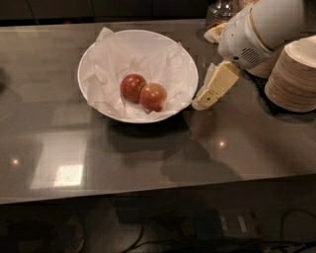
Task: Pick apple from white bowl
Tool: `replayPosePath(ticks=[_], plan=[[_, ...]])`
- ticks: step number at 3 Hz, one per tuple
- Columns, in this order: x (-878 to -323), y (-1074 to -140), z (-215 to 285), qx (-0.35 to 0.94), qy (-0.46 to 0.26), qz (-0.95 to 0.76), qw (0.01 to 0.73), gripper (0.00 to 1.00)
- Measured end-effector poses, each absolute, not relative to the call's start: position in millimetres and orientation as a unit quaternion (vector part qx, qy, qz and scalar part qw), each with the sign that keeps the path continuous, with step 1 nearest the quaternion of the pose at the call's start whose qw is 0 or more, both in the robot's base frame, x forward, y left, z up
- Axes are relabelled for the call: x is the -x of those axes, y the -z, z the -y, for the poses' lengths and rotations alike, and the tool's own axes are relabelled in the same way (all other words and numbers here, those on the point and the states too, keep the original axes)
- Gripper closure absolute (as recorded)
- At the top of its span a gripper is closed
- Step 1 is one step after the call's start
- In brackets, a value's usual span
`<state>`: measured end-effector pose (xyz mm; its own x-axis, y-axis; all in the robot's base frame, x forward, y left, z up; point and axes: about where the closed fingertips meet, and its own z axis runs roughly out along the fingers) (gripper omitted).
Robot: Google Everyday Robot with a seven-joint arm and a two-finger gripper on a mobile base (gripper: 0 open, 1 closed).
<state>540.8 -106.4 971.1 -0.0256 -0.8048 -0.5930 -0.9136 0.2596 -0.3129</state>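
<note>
A dark grey, glossy table (pixel 148 158) fills the view from above. A large, shallow white bowl (pixel 148 35) sits toward the far edge, a little left of the table's middle, lined with crumpled white paper (pixel 108 69).

Two small red apples lie touching each other in the bottom of the bowl. The apple (pixel 153 97) with a paler orange-yellow blush is the one nearer the table's right edge. The deeper red apple (pixel 133 87) is on its left.

The robot's white arm (pixel 256 29) reaches in from the far right corner. Its gripper (pixel 200 104), cream and yellow, slants down toward the tabletop just beside the bowl's right rim. It is outside the bowl, holds nothing and is apart from both apples. It is spread wide open.

A stack of tan disposable bowls (pixel 294 74) stands at the right edge. A glass jar (pixel 222 10) stands at the far edge behind the arm.
</note>
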Motion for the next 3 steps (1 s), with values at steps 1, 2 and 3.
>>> replayPosePath(ticks=[1, 2, 3], plan=[[-555, -966, 89, 0.598, -0.102, -0.705, 0.367, 0.13], [-566, -959, 79, 0.593, -0.114, -0.705, 0.371, 0.22], [-573, -954, 69, 0.594, -0.123, -0.704, 0.37, 0.2]])
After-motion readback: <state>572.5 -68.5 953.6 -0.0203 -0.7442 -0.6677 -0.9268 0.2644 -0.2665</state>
